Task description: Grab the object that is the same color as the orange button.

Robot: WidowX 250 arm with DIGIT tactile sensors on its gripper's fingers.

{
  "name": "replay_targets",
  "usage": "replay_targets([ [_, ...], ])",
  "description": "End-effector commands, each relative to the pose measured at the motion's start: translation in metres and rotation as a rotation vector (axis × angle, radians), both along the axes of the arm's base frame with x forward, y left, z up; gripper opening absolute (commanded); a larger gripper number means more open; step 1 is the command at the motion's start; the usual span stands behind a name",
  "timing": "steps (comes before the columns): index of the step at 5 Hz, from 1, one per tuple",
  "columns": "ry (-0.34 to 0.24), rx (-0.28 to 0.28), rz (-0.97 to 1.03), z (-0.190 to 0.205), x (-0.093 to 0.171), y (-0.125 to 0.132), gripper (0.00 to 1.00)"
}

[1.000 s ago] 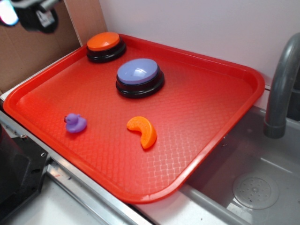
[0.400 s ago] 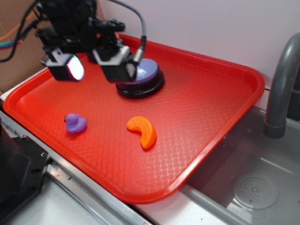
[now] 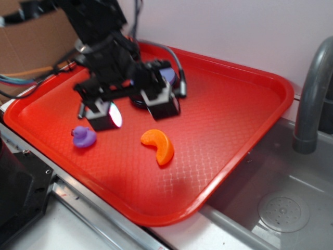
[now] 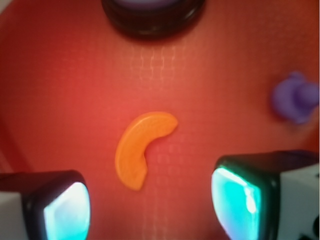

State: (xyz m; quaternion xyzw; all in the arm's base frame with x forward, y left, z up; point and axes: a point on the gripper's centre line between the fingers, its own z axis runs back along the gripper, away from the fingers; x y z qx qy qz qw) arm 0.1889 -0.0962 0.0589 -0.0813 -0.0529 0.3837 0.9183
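You're looking at the black WidowX gripper (image 3: 132, 108) hanging spread wide over the textured red plastic tray (image 3: 250, 104), nothing between its 2 pads. The jaws are released; in the wrist view both glowing teal pads (image 4: 232, 200) are sitting well apart at the bottom corners.

The target, the small glossy orange crescent-shaped toy slice (image 3: 158, 146), is lying flat on the tray, just in front of and slightly right of the gripper. In the wrist view the slice (image 4: 142, 149) is sitting ahead of the gap between the pads, nearer the left one, not yet bracketed.

The small purple toy duck (image 3: 83, 136) is sitting near the right pad, apart from the slice. The round lavender-blue push button on a black base (image 4: 152, 12) is behind the gripper, mostly hidden by the arm in the exterior view. The orange button isn't showing in either view; the arm is probably covering it.

Risks you're watching for:
- Closing too early is leaving the slice ahead of the pads, so you're gripping air.
- The slice is thin, curved and glossy; a pinch on 1 tip is likely squirting it sideways across the tray.
- Drifting right is bringing a pad onto the duck, nudging or grabbing the wrong toy.
- Descending too far is jamming the pads into the tray floor.
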Motion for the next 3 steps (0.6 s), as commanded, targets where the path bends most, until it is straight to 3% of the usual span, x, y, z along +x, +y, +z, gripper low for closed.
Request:
replay_targets([
  [1,-0.068,0.019,0.046,-0.021,0.022,-0.006,1.0],
  [2,-0.062,0.025,0.053,-0.028,0.025,-0.011,1.0],
  [3,-0.033,0.021,0.036,-0.035,0.026,-0.015,0.0],
])
